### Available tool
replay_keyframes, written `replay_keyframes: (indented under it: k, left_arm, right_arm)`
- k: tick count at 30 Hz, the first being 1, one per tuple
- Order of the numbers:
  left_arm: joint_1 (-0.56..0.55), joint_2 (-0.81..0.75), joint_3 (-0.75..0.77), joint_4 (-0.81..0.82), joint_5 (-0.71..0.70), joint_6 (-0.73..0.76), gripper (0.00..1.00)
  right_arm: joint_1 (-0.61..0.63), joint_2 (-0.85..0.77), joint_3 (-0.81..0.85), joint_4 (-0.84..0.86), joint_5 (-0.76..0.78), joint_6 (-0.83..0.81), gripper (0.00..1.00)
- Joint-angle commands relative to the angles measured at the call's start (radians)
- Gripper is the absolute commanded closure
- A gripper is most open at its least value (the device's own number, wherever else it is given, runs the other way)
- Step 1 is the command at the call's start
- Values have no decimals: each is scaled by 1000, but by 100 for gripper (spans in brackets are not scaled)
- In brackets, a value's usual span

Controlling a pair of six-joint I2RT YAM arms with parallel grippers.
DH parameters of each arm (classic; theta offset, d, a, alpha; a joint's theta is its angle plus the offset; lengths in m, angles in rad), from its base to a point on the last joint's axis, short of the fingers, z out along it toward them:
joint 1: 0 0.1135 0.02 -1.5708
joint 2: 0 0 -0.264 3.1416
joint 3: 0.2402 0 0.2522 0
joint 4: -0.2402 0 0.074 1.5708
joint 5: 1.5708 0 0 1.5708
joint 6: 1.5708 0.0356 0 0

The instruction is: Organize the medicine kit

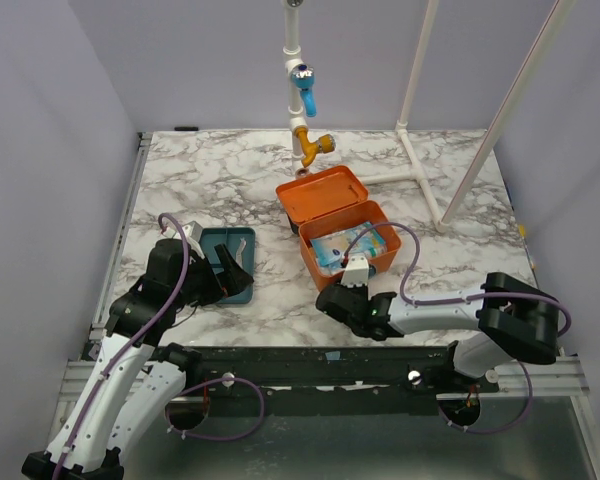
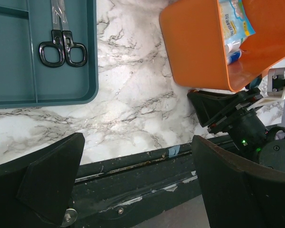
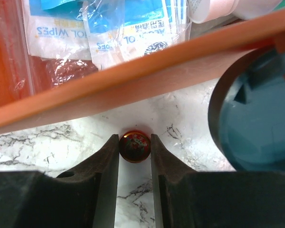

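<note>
A: Surface?
B: Marble-pattern table, pale walls around it.
A: Largest item?
B: Medicine kit, orange, lid open, right of centre. Alcohol-wipe packets lie inside.
A: Next?
B: Teal tray, left of the kit and well apart from it. Black-handled scissors lie in it.
A: Arms?
B: Left gripper: fingers spread wide, holding nothing. Right gripper: pressed against both sides of a small red tin, on the table just beside the kit's near wall.

"OL WIPES" printed on clear sachet inside medicine kit; other print illegible.
</note>
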Motion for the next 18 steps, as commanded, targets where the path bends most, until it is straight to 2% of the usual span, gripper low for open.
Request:
replay_keyframes:
  k: [1,8,12,18]
  left_arm:
    - [6,-1,10,19,-6,14,2]
    - [9,6,-2,36,-9,16,1]
    - [19,43,-10,55,-38,26,1]
    - [75,136,-4,88,-103,48,1]
  right_arm:
    - [-3,-67,13,-75,-33,26,81]
    - [-3,-251,30,-164,-26,17,82]
    - [-2,-334,43,-149,-63,-42,82]
    - [4,-347,128,-180,-118,-92,84]
